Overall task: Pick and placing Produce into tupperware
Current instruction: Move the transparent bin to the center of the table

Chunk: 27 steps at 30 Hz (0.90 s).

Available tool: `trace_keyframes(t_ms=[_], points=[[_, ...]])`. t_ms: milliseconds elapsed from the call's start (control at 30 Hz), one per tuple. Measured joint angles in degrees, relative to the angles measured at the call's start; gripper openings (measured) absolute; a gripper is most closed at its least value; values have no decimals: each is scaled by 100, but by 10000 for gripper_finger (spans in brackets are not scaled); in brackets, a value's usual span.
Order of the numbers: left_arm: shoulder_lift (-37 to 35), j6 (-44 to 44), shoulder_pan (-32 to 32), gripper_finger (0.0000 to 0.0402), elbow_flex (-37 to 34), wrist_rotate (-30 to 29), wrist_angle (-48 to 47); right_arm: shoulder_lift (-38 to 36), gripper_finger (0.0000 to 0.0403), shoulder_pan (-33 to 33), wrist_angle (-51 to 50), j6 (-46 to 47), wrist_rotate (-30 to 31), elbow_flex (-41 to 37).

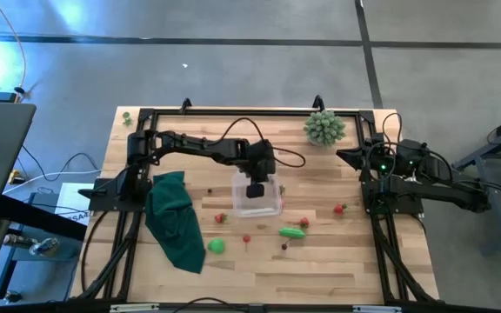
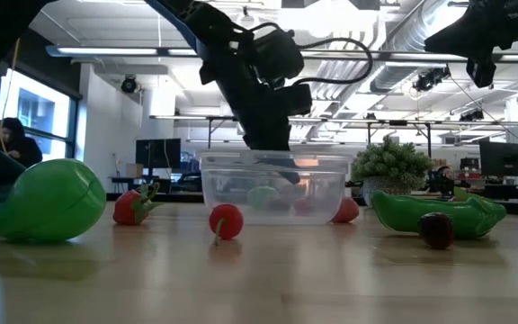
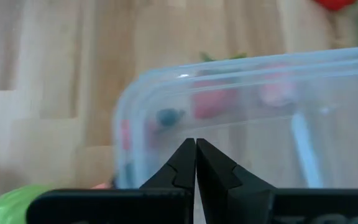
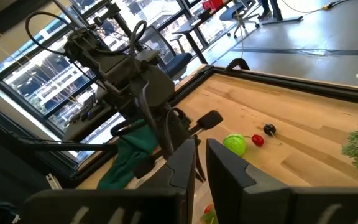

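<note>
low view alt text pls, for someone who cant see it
Seen from table height, the left gripper hangs just above the clear tupperware, which is empty. Around it on the wood lie a green ball, a strawberry, a small red piece and a green pea pod.

Produce seen through the tupperware [image 3: 241, 106] shows only as blurred smudges.

The wooden table [image 1: 337, 252] carries the tupperware [image 1: 257, 202], scattered produce [image 1: 291, 232] (mostly red), a green cloth [image 1: 176, 222] and a spiky plant [image 1: 323, 128].
</note>
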Motion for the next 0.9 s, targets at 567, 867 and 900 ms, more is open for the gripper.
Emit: trace_keyframes(t_ms=[567, 867, 900], points=[[-2, -57, -1182, 3, -2, 505, -87, 0, 32, 1, -4, 18, -29, 0], [-4, -55, -1353, 3, -2, 472, -194, 0, 32, 2, -4, 108, -169, 0], [-4, -56, -1355, 3, -2, 432, -192, 0, 32, 1, -4, 108, -169, 0]])
